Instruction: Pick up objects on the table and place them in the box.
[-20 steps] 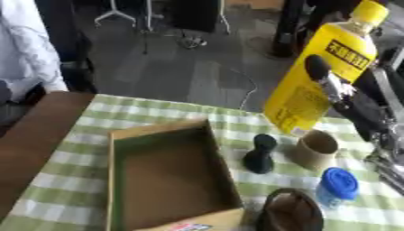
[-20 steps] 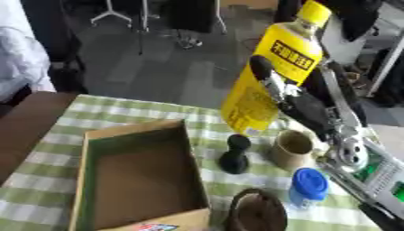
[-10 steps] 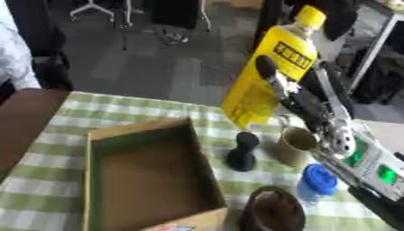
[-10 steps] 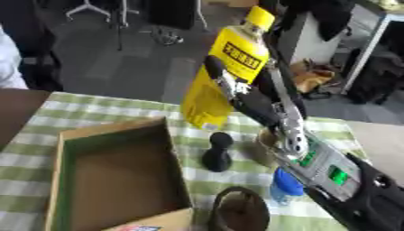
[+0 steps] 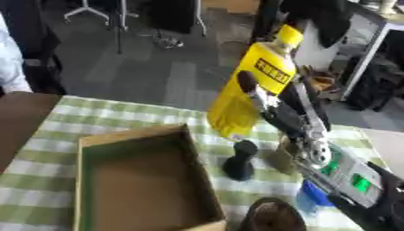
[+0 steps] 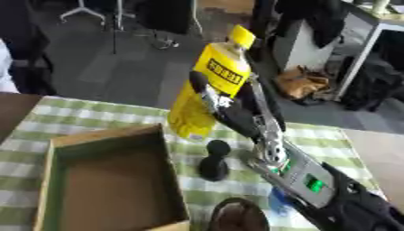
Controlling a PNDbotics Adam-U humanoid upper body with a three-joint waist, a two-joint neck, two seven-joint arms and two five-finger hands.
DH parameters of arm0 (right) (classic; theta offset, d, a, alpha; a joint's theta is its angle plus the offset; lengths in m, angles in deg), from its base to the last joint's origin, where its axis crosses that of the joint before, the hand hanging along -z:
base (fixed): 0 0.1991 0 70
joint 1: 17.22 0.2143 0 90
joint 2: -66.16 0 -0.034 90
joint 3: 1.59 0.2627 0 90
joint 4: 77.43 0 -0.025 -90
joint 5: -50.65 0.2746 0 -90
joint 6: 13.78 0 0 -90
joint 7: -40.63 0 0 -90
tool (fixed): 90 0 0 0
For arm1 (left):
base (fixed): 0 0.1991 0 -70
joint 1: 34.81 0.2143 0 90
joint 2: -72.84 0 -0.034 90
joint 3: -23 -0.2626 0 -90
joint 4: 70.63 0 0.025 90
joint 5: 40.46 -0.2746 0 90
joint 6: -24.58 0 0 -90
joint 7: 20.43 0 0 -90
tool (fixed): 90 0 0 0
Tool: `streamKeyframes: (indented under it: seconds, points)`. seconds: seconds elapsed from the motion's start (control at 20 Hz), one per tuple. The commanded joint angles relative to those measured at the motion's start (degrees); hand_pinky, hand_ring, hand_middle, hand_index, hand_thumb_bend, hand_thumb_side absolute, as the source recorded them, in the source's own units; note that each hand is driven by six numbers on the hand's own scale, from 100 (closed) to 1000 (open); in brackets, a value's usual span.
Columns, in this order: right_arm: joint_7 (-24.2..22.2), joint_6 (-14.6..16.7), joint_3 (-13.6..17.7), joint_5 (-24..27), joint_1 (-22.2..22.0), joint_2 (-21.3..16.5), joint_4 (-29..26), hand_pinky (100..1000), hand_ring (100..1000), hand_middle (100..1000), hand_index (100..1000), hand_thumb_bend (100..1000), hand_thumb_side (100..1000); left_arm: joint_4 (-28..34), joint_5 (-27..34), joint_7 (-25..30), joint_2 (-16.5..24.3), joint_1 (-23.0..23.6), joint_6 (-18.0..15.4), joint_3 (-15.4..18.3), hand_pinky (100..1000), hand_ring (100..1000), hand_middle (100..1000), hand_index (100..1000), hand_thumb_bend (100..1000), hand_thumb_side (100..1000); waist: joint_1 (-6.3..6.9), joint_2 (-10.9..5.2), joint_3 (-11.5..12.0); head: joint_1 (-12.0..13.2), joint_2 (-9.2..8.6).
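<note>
A: What is showing in the left eye view?
B: The right hand (image 5: 264, 101) is gripping a large yellow bottle (image 5: 252, 85), holding it tilted in the air above the checked worktop (image 5: 63, 135), just right of the open cardboard box (image 5: 142, 180). A small black object (image 5: 239, 160) is standing below the bottle.

A: And in the right eye view?
B: The same hand is clasping the bottle. A dark round object (image 6: 236, 216) is sitting at the near edge, and something blue (image 6: 276, 203) is peeking from under the arm.

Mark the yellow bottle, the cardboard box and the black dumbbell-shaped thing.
yellow bottle (image 5: 256, 83), left eye view, on its label.
cardboard box (image 5: 134, 134), left eye view, on its far rim.
black dumbbell-shaped thing (image 6: 211, 167), right eye view, on its lower bulb.
</note>
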Motion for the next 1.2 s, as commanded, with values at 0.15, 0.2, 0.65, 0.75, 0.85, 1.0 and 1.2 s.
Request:
streamKeyframes:
  seconds: [0.15, 0.2, 0.65, 0.75, 0.85, 1.0, 1.2]
  points:
    - [0.05, 0.76, 1.20, -1.22, 0.60, -2.70, 0.13, 321, 202, 325, 565, 151, 515, 1.09, 0.45, 0.54, 0.22, -1.65, 0.08, -0.25, 831, 885, 822, 720, 100, 1000, 0.10, -0.56, 0.94, -3.04, -0.89]
    - [0.00, 0.85, 1.17, -1.39, 0.65, -2.69, 0.19, 321, 202, 325, 565, 151, 515, 1.09, 0.50, 0.60, 0.07, -1.77, 0.05, -0.30, 831, 885, 822, 720, 100, 1000, 0.05, -0.49, 1.12, -3.48, -0.79]
    - [0.38, 0.41, 0.89, -2.11, 1.12, -2.39, 1.49, 299, 184, 318, 548, 235, 500, 1.09, 0.55, 0.64, -2.28, -2.04, -1.00, -0.23, 831, 885, 821, 721, 100, 1000, -0.03, -0.54, 2.10, -9.24, 0.38]
    - [1.10, -0.34, 0.70, -2.40, 1.54, -2.20, 1.63, 288, 176, 310, 540, 277, 492, 1.09, 0.52, 0.58, -2.55, -1.90, -1.22, -0.23, 831, 885, 821, 721, 100, 1000, -0.10, -0.57, 2.12, -9.59, 0.42]
    - [1.76, -1.27, 0.21, -2.40, 2.41, -1.72, 1.80, 289, 177, 311, 541, 281, 488, 1.09, 0.60, 0.54, -2.65, -1.69, -1.35, -0.31, 830, 885, 821, 721, 100, 1000, -0.30, -0.54, 2.09, -9.73, 0.32]
    - [1.74, -2.21, -0.74, -2.29, 3.72, -0.85, 2.27, 289, 177, 311, 541, 285, 484, 1.09, 0.72, 0.54, -2.69, -1.53, -1.46, -0.37, 830, 885, 821, 721, 100, 1000, -0.48, -0.55, 2.09, -9.70, 0.15]
    - [-0.21, -1.89, -1.44, -9.47, 4.70, -0.88, 0.94, 286, 172, 305, 531, 206, 560, 1.09, 0.57, 0.32, -2.48, -1.46, -1.46, -0.21, 830, 886, 822, 721, 100, 1000, -0.68, -0.51, 1.91, -9.23, 0.43]
